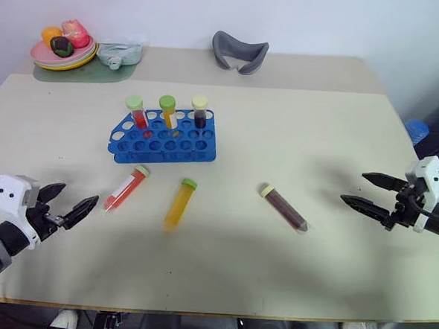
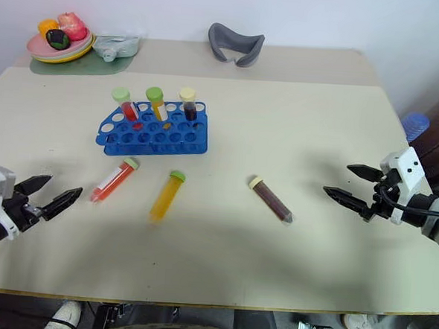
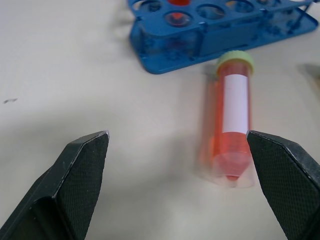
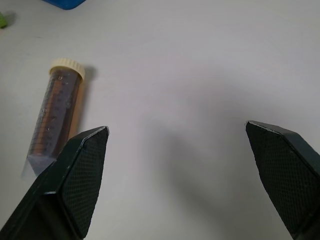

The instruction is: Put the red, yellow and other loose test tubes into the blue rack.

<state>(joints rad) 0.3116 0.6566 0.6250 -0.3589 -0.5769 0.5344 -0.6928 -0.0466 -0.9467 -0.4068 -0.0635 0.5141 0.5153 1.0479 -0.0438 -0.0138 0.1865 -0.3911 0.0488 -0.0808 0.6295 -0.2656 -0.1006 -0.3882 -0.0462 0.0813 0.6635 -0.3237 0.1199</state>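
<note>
- You see the blue rack (image 1: 164, 137), a perforated plastic grid, left of centre on the smooth beige bench (image 1: 296, 124), with three capped tubes upright in it.
- Below it lie three conical clear tubes: red tube (image 1: 125, 189), yellow tube (image 1: 181, 202), dark brown tube (image 1: 283, 207).
- Your left gripper (image 1: 66, 204) at lower left and right gripper (image 1: 370, 192) at right are both released, empty.

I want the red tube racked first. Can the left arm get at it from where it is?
Probably yes. The left pincer is open, and only bare table lies between it and the red tube, which lies flat beside the blue rack.
</note>
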